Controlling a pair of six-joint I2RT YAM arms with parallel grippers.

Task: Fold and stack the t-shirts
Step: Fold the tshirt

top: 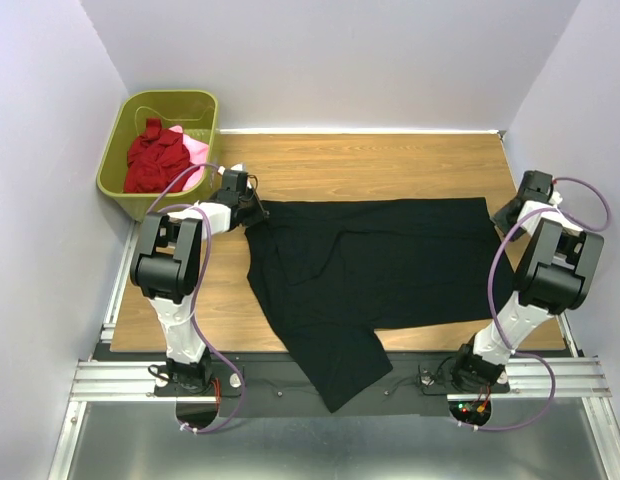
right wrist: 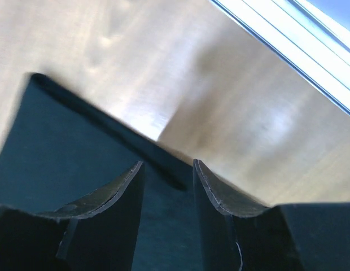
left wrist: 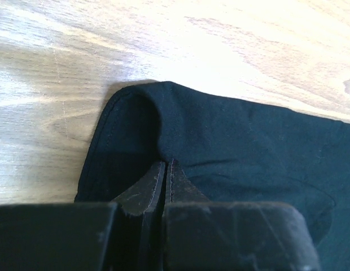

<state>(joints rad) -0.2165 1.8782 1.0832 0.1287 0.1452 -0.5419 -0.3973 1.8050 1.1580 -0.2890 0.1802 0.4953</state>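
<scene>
Left claw hides its own catch: the raised fold of the black t-shirt vanishes between its pressed-together fingers, and the claw's dark body blocks everything beneath it. To the claw's right the cloth runs out of frame. At the right claw, blur smears the shirt's hem lying between the parted fingers. Whether either finger touches it cannot be told, and the cloth is cut off to the claw's left. From above, that claw's fingertips are lost behind its wrist. Beyond the left claw, the pink t-shirt lies mostly buried under the dark red t-shirt in the basket.
</scene>
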